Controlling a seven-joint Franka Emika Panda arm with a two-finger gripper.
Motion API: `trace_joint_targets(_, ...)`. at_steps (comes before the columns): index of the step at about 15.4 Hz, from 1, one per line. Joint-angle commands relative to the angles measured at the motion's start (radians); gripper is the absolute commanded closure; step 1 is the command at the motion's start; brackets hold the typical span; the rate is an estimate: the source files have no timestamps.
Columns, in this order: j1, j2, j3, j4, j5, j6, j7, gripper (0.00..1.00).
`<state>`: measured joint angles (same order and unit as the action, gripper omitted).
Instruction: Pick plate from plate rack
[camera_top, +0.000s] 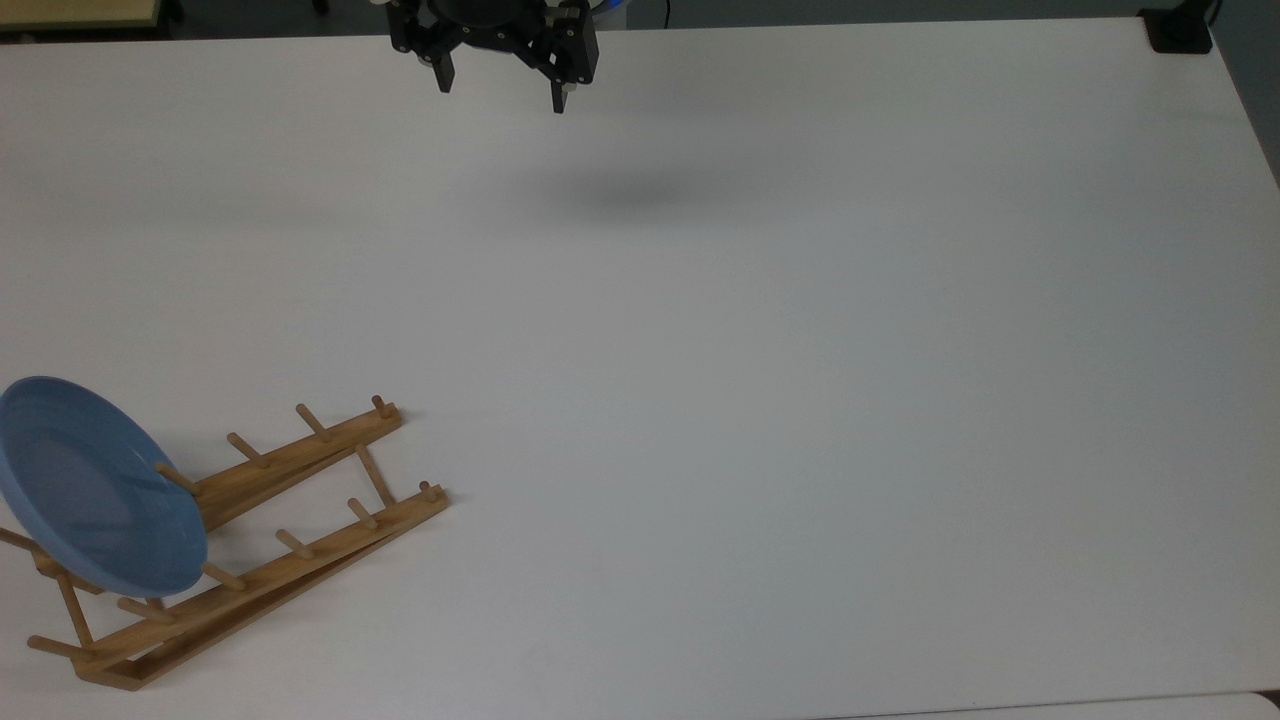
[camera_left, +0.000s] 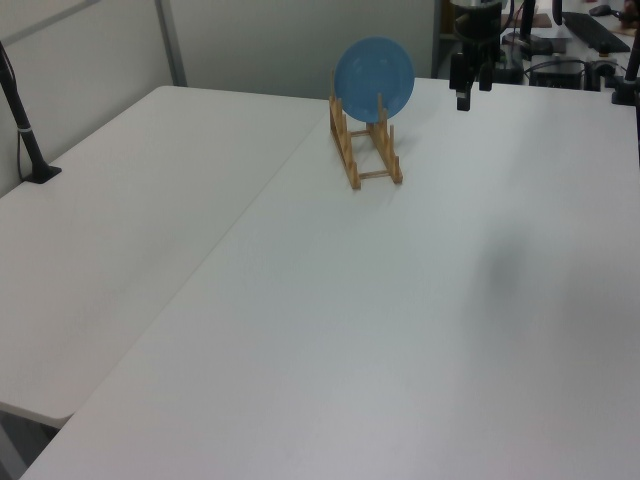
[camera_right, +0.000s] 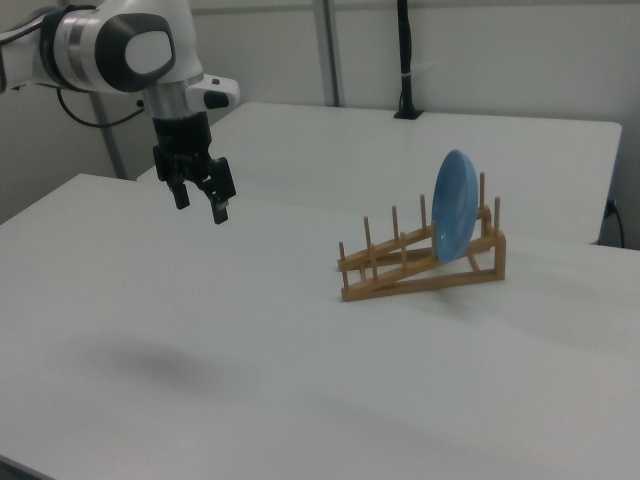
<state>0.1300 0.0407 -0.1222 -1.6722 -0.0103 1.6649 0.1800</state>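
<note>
A round blue plate (camera_top: 95, 490) stands on edge between the pegs at the high end of the wooden plate rack (camera_top: 300, 520), at the top view's lower left. The left view shows the plate (camera_left: 374, 78) facing the camera above the rack (camera_left: 365, 150). From the right view the plate (camera_right: 455, 218) appears edge-on in the rack (camera_right: 420, 265). My gripper (camera_top: 500, 85) hangs open and empty high over the table at the top view's upper middle, far from the rack. It is also seen as the gripper (camera_left: 471, 90) and the gripper (camera_right: 201, 205).
A wide white table (camera_top: 750, 400) carries the rack. A second white table (camera_left: 130, 200) adjoins it on the left view's left. A black post mount (camera_top: 1180, 30) sits at the top view's far right corner.
</note>
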Motion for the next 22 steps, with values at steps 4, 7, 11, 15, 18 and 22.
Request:
trace_joint_targets(4,-0.001,-0.005,-0.007,0.008,0.015,-0.020,-0.025,0.00)
trace_joint_targets(7,0.000,-0.004,-0.007,0.008,0.015,-0.022,-0.020,0.00)
trace_joint_targets(11,0.003,-0.004,-0.005,0.008,0.015,-0.042,-0.027,0.00)
trace_joint_targets(15,0.003,-0.004,-0.007,0.008,0.015,-0.043,-0.027,0.00)
trace_joint_targets(18,0.002,-0.004,-0.007,0.008,0.015,-0.042,-0.027,0.00)
trace_joint_targets(22,0.000,-0.005,-0.007,0.008,0.015,-0.043,-0.027,0.00)
